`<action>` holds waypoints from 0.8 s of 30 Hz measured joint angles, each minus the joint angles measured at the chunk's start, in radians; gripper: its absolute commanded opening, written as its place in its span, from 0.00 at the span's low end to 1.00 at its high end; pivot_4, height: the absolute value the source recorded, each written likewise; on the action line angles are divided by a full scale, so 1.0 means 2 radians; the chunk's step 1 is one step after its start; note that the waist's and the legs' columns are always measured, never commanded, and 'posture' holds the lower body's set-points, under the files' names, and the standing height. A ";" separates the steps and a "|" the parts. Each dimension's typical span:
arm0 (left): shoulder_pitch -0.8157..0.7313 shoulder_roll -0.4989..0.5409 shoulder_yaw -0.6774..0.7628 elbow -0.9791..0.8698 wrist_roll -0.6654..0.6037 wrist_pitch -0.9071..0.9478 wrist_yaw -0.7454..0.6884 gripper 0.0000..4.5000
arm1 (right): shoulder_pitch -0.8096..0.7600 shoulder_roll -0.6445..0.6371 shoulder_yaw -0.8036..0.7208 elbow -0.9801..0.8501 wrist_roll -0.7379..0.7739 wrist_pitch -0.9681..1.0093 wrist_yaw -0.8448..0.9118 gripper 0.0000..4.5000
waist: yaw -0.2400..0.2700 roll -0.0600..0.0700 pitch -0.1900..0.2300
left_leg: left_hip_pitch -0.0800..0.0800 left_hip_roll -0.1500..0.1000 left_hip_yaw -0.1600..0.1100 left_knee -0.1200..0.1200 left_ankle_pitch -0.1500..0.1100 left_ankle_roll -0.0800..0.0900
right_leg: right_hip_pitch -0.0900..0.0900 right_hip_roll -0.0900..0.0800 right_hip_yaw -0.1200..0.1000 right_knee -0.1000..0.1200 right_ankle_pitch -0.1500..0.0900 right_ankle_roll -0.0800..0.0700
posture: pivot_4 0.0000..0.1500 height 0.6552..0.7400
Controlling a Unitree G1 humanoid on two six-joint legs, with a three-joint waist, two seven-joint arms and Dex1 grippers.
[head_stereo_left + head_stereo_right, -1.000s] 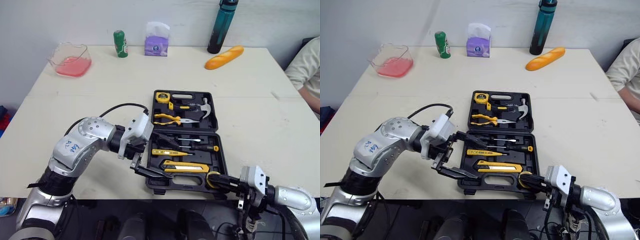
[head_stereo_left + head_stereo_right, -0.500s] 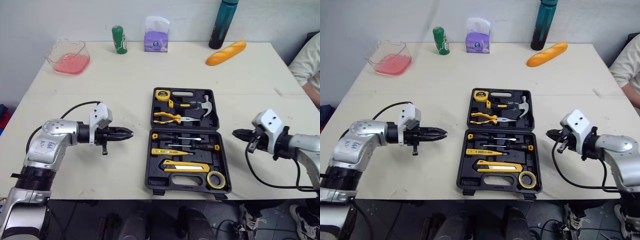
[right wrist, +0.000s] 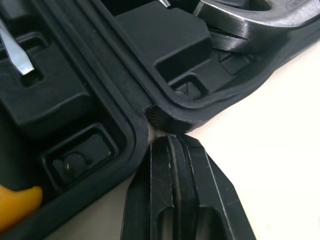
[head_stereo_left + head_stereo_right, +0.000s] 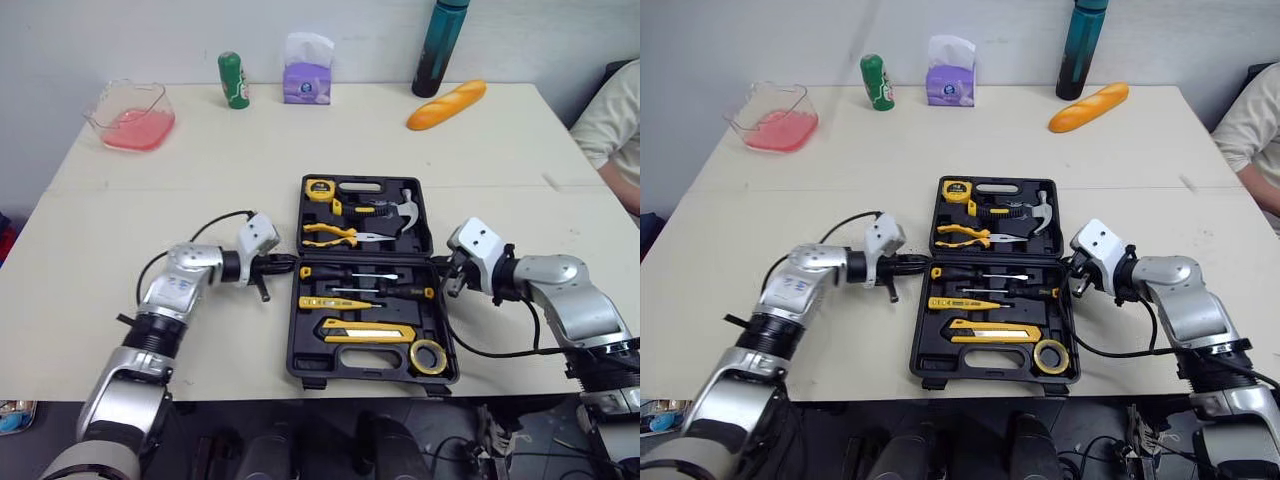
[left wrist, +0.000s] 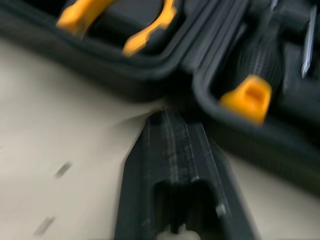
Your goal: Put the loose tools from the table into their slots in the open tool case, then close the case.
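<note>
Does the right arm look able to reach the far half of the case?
Probably yes. The right gripper, shut, sits beside the case at the right end of its hinge, and nothing on the table lies between it and the far half.

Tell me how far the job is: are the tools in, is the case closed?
Done: hammer, pliers, tape measure and tape roll sit in their slots. In hand: the left gripper and right gripper, both shut, point at the hinge line from either side of the tool case. Remaining: the case lies open; it must be folded shut.
</note>
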 measured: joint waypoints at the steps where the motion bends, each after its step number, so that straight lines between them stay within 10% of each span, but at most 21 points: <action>1: -0.001 -0.002 0.000 0.000 0.001 0.003 0.000 0.02 | -0.002 0.000 0.000 0.002 -0.003 0.000 0.000 0.00 | 0.000 0.000 0.000 | 0.000 0.000 0.000 0.000 0.000 0.000 | 0.000 0.000 0.000 0.000 0.000 0.000 | 1.00 0.90; 9: -0.006 -0.017 0.005 -0.004 0.004 0.036 0.011 0.02 | -0.003 -0.006 0.000 0.005 -0.024 -0.004 0.000 0.00 | 0.004 0.000 0.000 | 0.000 0.000 0.000 0.001 0.000 0.000 | 0.001 0.000 0.000 0.000 0.000 0.000 | 1.00 0.90; 11: -0.006 -0.012 0.005 -0.011 0.002 0.052 0.013 0.15 | -0.003 -0.013 0.002 0.004 -0.036 -0.011 0.001 0.00 | 0.004 0.000 0.000 | 0.000 0.000 0.000 0.001 0.000 0.000 | 0.001 0.000 0.000 0.000 0.000 0.000 | 1.00 0.90; 19: -0.019 0.072 0.056 -0.045 -0.043 0.235 -0.005 0.94 | -0.028 -0.067 -0.029 0.009 -0.019 0.051 0.040 0.79 | -0.006 0.000 0.000 | 0.000 0.000 -0.001 0.000 0.000 -0.001 | 0.000 0.000 0.000 0.000 0.000 0.000 | 1.00 0.90; 21: -0.044 0.064 0.061 -0.045 -0.056 0.286 0.005 1.00 | -0.056 -0.058 -0.044 0.009 0.005 0.099 0.042 0.97 | -0.004 0.000 0.000 | 0.000 0.000 -0.001 0.001 0.000 0.000 | 0.001 0.000 -0.001 0.000 0.000 0.000 | 1.00 0.90; 24: -0.115 0.035 0.071 -0.031 -0.067 0.370 0.042 1.00 | -0.108 -0.035 -0.060 0.009 0.043 0.201 0.033 0.97 | 0.002 0.000 0.000 | -0.001 0.000 -0.002 0.001 0.000 0.000 | 0.001 0.000 -0.001 0.000 0.000 0.000 | 1.00 0.90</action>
